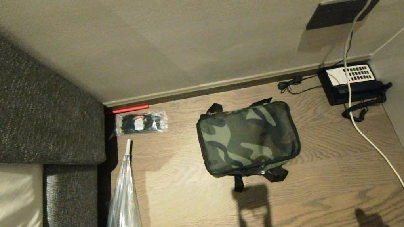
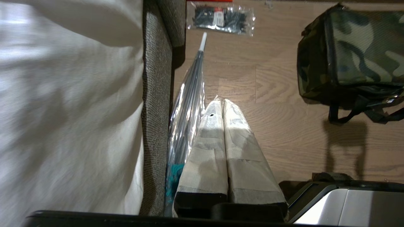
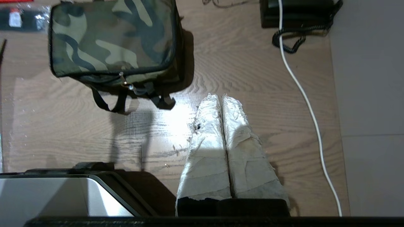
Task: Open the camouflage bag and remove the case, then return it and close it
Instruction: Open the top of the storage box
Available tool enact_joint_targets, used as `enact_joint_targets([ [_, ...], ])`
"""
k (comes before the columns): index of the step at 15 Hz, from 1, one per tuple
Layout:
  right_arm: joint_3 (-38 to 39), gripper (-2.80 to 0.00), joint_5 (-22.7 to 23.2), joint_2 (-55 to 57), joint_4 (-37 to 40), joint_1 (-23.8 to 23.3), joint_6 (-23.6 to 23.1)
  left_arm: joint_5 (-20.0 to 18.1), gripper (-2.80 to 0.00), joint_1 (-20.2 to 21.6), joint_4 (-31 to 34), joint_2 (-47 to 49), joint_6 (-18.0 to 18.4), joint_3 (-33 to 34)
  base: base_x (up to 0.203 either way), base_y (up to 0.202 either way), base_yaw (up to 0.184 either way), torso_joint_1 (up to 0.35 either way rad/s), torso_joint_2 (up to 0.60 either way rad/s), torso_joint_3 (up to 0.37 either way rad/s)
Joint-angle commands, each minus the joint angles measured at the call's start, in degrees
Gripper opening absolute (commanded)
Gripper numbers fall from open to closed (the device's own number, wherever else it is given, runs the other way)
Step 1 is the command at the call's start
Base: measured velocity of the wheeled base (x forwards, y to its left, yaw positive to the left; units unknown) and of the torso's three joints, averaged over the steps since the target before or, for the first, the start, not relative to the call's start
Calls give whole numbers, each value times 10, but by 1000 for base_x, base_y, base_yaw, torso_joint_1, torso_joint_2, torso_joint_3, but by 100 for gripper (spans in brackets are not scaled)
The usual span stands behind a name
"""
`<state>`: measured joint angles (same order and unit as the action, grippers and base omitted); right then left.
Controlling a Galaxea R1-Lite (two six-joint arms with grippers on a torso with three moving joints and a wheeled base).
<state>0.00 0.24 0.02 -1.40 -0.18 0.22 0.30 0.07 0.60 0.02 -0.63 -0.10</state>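
- Head view: the camouflage bag (image 1: 248, 139) sits zipped shut on a wooden floor (image 1: 318, 192), roughly in the middle, with black straps at its near and far edges. No case is visible anywhere.
- Far left of the bag, a clear packet of black items (image 1: 141, 123) lies near the wall, with a thin red strip (image 1: 127, 109) beyond it. A folded clear umbrella (image 1: 125, 217) stretches along a grey sofa (image 1: 15, 97) on the left; its near end is cut off.
- Far right, a black telephone (image 1: 350, 83) with a white keypad rests in the corner, and a white cable (image 1: 374, 143) trails toward the near right. Neither arm appears here.
- Left wrist view: the left gripper (image 2: 220, 101), fingers wrapped in pale tape and pressed together, hangs above bare floor between the umbrella and the bag, touching neither. The bag is partly cut off at the edge.
- Right wrist view: the right gripper (image 3: 221, 97), likewise taped and closed on nothing, hangs over bare floor near the bag's zipper pull (image 3: 126, 84), between the bag and the white cable. The telephone is only partly in frame.
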Motion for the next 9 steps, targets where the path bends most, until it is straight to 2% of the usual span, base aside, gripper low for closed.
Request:
enact_joint_targets([
  [1,9,-280,0,-8,0,0,0,0,-280,0,0,0,-1,0,0,0,0,5,3,-198],
  [9,10,-280,0,-8,0,0,0,0,-280,0,0,0,-2,0,0,0,0,3,3,-196],
])
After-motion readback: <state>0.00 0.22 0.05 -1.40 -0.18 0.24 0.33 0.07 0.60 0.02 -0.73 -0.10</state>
